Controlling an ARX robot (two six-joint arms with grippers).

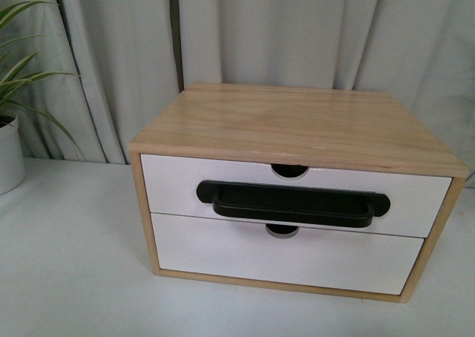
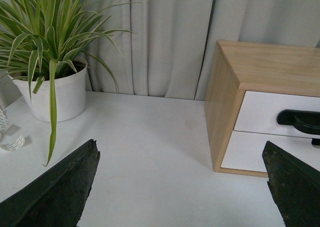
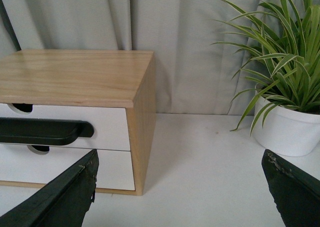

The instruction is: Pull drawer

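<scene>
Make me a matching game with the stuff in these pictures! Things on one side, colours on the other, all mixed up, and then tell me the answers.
Things:
1. drawer handle
2. cabinet top
3. plant pot
4. curtain

Colours:
A. light wood
B. grey
C. black
D. white

Right pairs: 1-C, 2-A, 3-D, 4-B.
</scene>
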